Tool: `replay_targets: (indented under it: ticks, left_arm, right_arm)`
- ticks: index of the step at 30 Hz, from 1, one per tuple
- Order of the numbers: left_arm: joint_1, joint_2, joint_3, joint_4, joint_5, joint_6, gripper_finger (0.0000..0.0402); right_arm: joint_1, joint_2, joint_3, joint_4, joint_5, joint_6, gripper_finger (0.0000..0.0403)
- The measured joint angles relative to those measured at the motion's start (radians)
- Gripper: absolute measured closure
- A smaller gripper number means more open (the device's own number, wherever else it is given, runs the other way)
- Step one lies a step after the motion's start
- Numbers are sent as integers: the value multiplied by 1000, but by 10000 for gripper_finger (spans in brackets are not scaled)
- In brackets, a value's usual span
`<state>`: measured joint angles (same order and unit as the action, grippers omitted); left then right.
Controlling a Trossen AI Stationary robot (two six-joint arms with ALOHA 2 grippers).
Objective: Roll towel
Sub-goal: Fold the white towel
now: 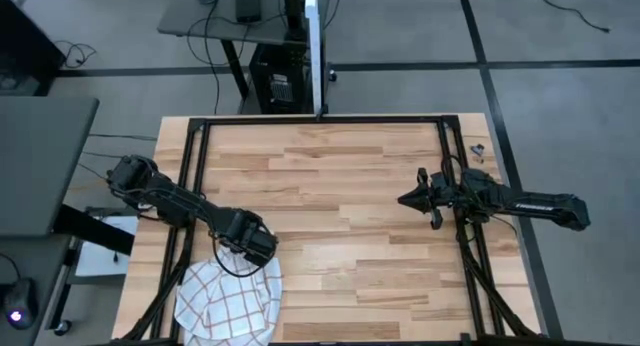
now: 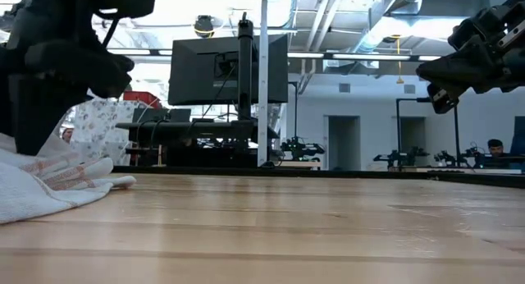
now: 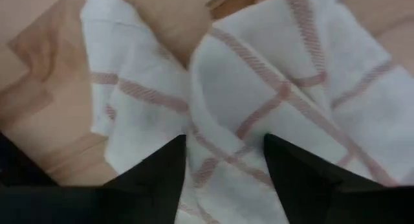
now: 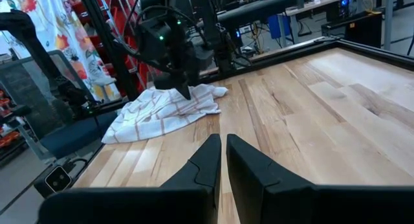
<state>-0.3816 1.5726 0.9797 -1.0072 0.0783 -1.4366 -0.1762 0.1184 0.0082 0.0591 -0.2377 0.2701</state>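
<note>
Towel (image 1: 228,299) lies crumpled at the near-left corner of the table (image 1: 350,186), part of it hanging past the near edge; its white cloth with reddish-brown grid lines is bunched in loose folds, not flat and not rolled. The left gripper (image 1: 252,244) stands directly over the towel's far edge, and the left wrist view shows its fingers (image 3: 155,179) parted, with cloth (image 3: 259,94) between and beneath them. Whether they touch the cloth cannot be told.

Judgement: the task is at its opening step. No roll has been started, and the towel appears to need spreading or straightening first. The next move calls for a firm pinch on one edge or corner, then a pull away from the table edge toward the open boards, so that the cloth lies flat enough to roll.

The right gripper (image 1: 411,199) waits well to the right of the towel, raised above the table, its fingers (image 4: 210,160) drawn nearly together with only a narrow slit between, holding nothing.

The table is of pale wood planks, bordered by a black frame (image 1: 320,119). Beyond the far side from the towel stand a monitor (image 2: 228,69) on a post and a white upright pole (image 2: 262,79). The low view shows a workshop with further equipment behind, and a person (image 2: 495,147) far off to the right.
</note>
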Motion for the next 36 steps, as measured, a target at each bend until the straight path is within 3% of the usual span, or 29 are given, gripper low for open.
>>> replay_targets:
  ticks: [4,6,12,18,26,31,36]
  left_arm:
    - [7,0,25,3,2,43,361]
    - [7,0,31,5,3,57,389]
    - [26,0,93,3,20,117,400]
    - [95,0,291,7,17,291,401]
    - [201,0,591,-64,-16,544,401]
    - [282,-1,706,-193,-19,668,401]
    - [355,-1,734,-248,-20,745,401]
  right_arm:
    - [0,0,0,0,0,0,383]
    - [0,0,0,0,0,0,383]
    - [0,0,0,0,0,0,383]
    - [0,0,0,10,0,9,383]
    - [3,0,0,167,-1,616,383]
    - [4,2,0,174,40,630,383]
    - [41,51,5,172,45,605,385]
